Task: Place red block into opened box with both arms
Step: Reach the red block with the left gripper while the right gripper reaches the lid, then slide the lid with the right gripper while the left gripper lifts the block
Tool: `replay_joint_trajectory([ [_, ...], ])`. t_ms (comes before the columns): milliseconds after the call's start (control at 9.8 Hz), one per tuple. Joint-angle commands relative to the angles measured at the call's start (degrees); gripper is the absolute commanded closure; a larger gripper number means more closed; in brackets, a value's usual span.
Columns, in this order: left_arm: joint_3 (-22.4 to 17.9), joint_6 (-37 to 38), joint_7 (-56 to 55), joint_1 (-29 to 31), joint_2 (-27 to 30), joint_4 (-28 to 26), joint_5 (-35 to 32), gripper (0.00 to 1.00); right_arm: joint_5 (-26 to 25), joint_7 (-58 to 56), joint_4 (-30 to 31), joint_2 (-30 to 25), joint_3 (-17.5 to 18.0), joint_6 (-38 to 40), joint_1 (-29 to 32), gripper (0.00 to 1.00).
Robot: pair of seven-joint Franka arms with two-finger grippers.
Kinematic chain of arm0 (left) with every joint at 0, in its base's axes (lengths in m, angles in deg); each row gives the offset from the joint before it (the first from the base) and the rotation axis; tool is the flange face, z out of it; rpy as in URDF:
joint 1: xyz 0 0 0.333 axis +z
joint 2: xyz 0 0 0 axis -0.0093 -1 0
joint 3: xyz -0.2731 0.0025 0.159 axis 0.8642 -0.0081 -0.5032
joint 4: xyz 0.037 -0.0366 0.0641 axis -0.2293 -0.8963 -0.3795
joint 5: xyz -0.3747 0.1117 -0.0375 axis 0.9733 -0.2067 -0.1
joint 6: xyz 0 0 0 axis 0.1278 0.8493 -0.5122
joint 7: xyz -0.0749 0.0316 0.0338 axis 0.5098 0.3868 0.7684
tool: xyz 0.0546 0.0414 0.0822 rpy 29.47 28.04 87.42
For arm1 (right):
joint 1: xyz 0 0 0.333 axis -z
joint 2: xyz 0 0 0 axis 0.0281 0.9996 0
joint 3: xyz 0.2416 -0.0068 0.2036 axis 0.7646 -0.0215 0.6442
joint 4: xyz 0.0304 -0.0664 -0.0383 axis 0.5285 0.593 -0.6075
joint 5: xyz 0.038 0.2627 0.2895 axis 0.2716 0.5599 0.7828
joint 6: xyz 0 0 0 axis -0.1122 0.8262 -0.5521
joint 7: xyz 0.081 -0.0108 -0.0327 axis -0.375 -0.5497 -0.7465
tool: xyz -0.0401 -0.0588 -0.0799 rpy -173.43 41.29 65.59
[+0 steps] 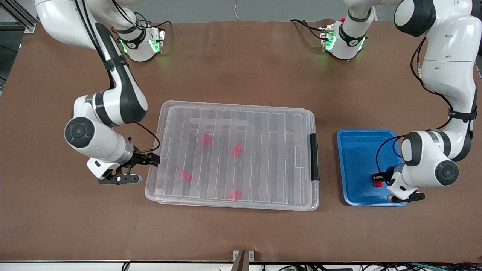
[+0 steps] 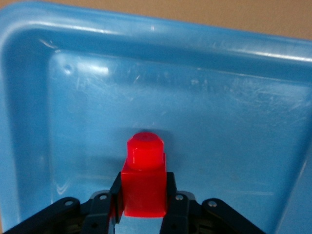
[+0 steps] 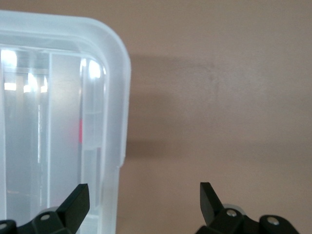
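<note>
A small red block (image 2: 144, 183) stands on the floor of the blue tray (image 2: 219, 122), and my left gripper (image 2: 143, 197) is shut on it. In the front view the red block (image 1: 377, 184) sits a little below the tray's middle, with the left gripper (image 1: 377, 179) on it. The clear box (image 1: 233, 154) lies mid-table with its ribbed lid down flat on it. My right gripper (image 1: 147, 169) is open at the box's end toward the right arm. It straddles the box's rim (image 3: 109, 97), one finger (image 3: 78, 200) over the lid and the other over bare table.
Several red blocks (image 1: 236, 149) show through the lid inside the box. A black latch (image 1: 314, 157) sits on the box's end toward the blue tray (image 1: 357, 158). Brown table surrounds both containers.
</note>
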Motion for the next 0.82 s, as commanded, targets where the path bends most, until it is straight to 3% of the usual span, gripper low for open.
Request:
replay_joint_trajectory([
  [0,0.19,1.74,-0.23,-0.49,3.30,-0.35,-1.37,1.00,0.02,-0.07,0.75,0.04,-0.30,-0.56,0.08,0.00],
  [408,0.54,15.26,-3.90,-6.88,11.31,2.46,-1.02,1.00,-0.60,-0.86,1.28,-0.57,-0.83,2.24,5.26,0.00],
  [714,0.63,21.35,-15.83,-15.66,14.04,4.48,-0.41,1.00,-2.78,-2.35,1.19,-1.54,-2.05,6.81,8.95,0.00],
])
